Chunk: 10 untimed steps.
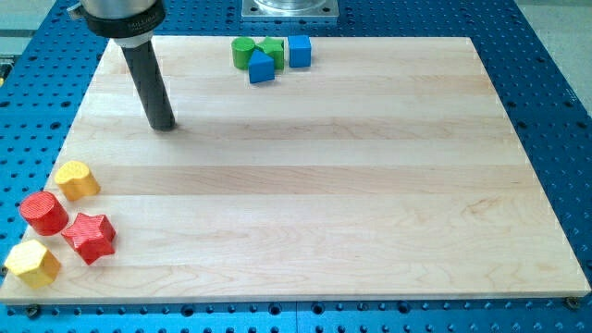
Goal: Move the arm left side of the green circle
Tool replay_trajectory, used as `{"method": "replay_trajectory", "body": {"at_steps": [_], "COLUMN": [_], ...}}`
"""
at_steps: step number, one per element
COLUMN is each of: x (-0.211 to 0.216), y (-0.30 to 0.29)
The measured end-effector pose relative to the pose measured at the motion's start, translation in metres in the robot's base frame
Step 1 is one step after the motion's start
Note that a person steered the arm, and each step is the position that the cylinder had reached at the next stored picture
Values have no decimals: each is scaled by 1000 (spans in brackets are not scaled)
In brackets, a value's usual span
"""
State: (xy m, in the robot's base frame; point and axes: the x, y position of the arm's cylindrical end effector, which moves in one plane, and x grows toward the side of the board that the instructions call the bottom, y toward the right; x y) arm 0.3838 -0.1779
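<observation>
Yellow and red blocks (57,222) cluster at the view's lower left, uninvolved. My tip (164,125), a bare rod with no fingers to close, rests left of the green circle (242,54), apart, standing still.

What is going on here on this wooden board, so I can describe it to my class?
A robot arm with a dark rod is at work on a wooden board. My tip rests on bare wood, touching no block. The green circle sits near the view's top edge, bunched with a second green block, a blue triangle and a blue cube. My tip is to the view's left of that cluster and lower. Two yellow and two red blocks sit in the bottom left corner.
</observation>
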Motion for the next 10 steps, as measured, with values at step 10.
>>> {"method": "replay_trajectory", "body": {"at_steps": [10], "x": [-102], "y": [-11]}}
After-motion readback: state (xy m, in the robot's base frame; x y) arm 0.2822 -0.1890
